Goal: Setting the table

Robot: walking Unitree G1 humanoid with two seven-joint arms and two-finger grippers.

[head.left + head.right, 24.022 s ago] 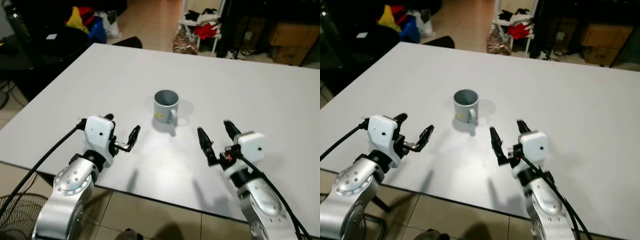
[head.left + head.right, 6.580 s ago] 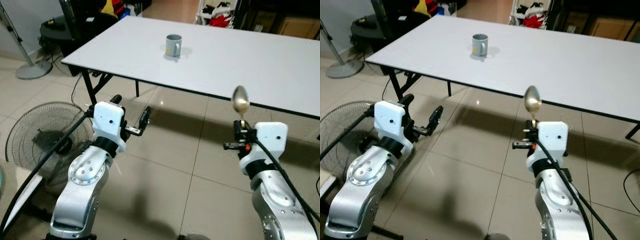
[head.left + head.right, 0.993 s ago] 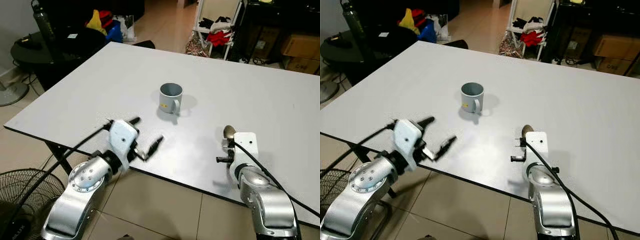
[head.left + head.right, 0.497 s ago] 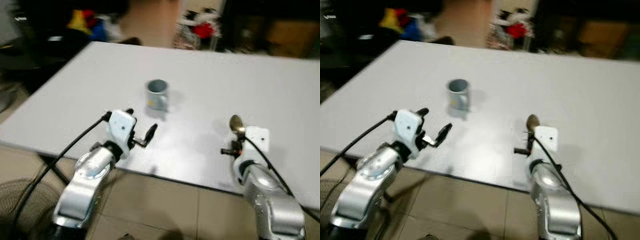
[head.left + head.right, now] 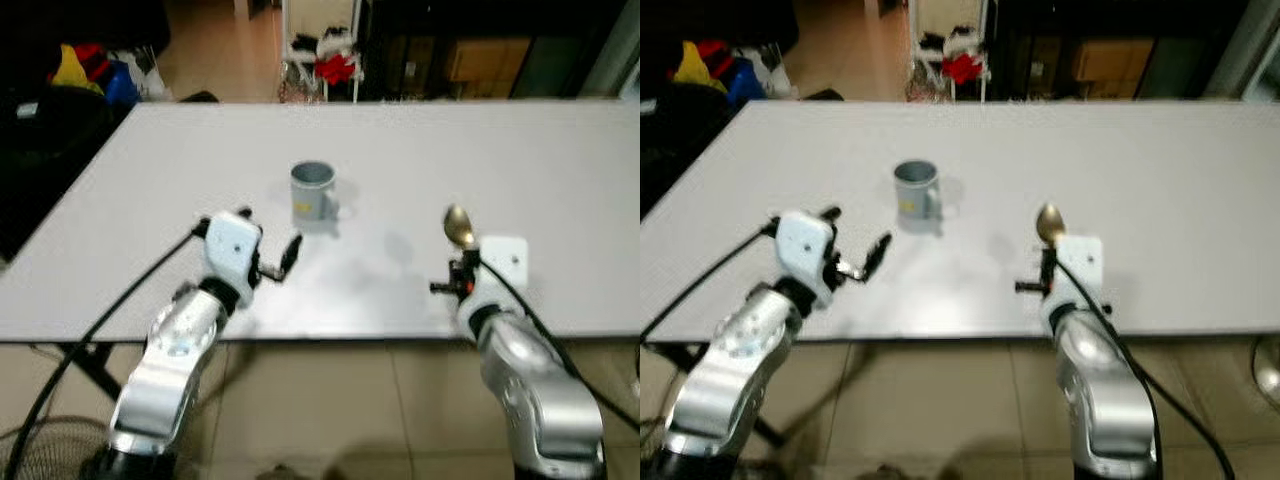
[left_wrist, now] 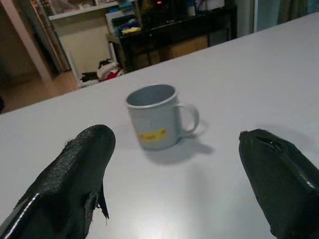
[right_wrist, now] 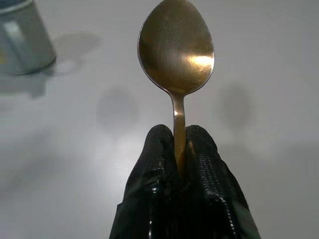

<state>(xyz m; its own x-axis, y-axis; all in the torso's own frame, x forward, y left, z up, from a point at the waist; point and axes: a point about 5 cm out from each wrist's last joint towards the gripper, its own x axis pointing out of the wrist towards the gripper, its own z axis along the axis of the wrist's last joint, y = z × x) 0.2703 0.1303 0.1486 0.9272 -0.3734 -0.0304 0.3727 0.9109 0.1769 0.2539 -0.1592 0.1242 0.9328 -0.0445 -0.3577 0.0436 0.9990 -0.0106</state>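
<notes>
A grey mug [image 5: 313, 194] with a yellow mark stands upright on the white table [image 5: 150, 200], its handle to the right. My right gripper [image 7: 175, 149] is shut on the handle of a golden spoon [image 7: 176, 52]; the spoon [image 5: 459, 227] points upward over the table's near edge, right of the mug. My left gripper [image 5: 270, 250] is open and holds nothing; it hovers over the table just in front and left of the mug [image 6: 155, 115].
The table's near edge [image 5: 330, 338] runs just below both grippers, with tiled floor beneath. A dark chair and coloured bags [image 5: 80, 75] lie beyond the far left corner. Shelves with clothes and boxes [image 5: 335, 60] stand behind the table.
The camera has swung so the table's near edge now lies level across the view. The right gripper sits slightly lower over the table; the spoon stays held and the mug has not moved.
</notes>
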